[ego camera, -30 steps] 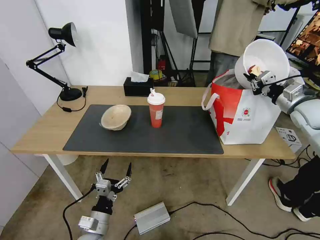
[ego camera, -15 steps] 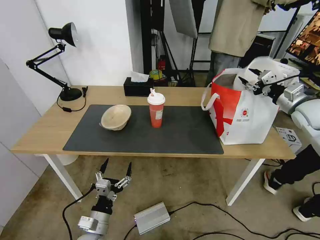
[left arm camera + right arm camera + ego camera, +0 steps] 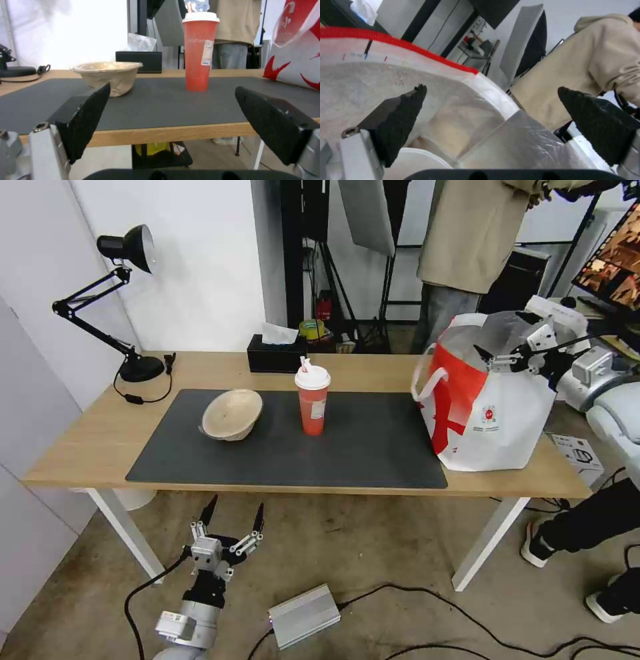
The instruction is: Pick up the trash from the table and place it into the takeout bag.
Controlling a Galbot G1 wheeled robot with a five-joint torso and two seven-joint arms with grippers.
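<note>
The red-and-white takeout bag [image 3: 490, 410] stands at the right end of the light-wood table [image 3: 87, 440]. My right gripper [image 3: 505, 335] hovers open over the bag's mouth, holding nothing. In the right wrist view, the white bowl [image 3: 416, 162] lies down inside the foil lining, below the open right gripper [image 3: 491, 88]. The red cup [image 3: 312, 400] with its white lid stands upright mid-mat. The beige bowl [image 3: 232, 413] sits tilted to its left. My left gripper [image 3: 235, 508] hangs open below the table's front edge; its wrist view faces the red cup [image 3: 199, 50] and beige bowl [image 3: 108, 75].
A black desk lamp [image 3: 127, 247] stands at the table's back left and a black tissue box [image 3: 275, 355] behind the cup. A person [image 3: 473, 233] stands behind the bag. A silver box [image 3: 303, 617] and cables lie on the floor; someone's shoes [image 3: 567, 540] are at the right.
The white bowl, held tilted above the bag a second ago, has gone down into it. My right gripper has opened and stayed at about the same height. The bag's top has bulged and shifted.
</note>
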